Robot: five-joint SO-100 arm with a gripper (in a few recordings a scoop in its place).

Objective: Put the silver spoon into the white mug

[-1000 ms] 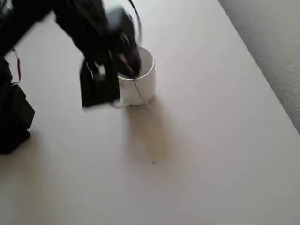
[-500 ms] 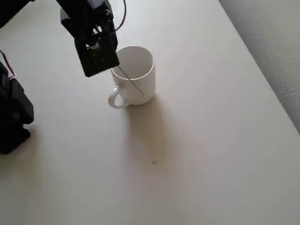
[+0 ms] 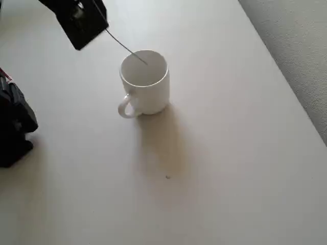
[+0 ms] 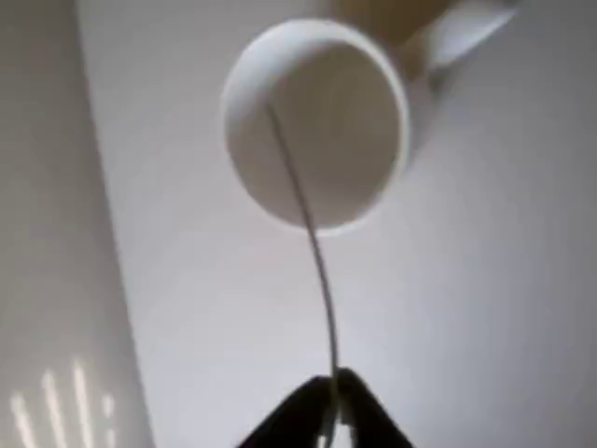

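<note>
**Spoon held partway along, its far end over the mug's mouth**

The white mug (image 3: 145, 81) stands upright on the pale table (image 3: 219, 153), its loop handle at the lower left of its body in the overhead view. The same mug (image 4: 317, 121) shows in the wrist view from above, its mouth round and its inside white; nothing can be made out lying at the bottom.

The gripper (image 3: 82, 20) sits up and to the left of the mug in the overhead view, well clear of the rim. In the wrist view the gripper (image 4: 333, 401) has its two dark fingers (image 4: 289, 420) pressed together partway along the silver spoon (image 4: 312, 233), so it is clamped on the spoon's handle. From that pinch the thin handle runs toward the mug and crosses its near rim, ending over the opening. The view is soft, and the spoon's bowl cannot be told from the handle.

In the overhead view the silver spoon (image 3: 125, 48) appears as a fine dark line slanting from the gripper down and right to the mug, its far end just inside the mug's upper rim. Whether that end touches the mug's wall cannot be told.
</note>
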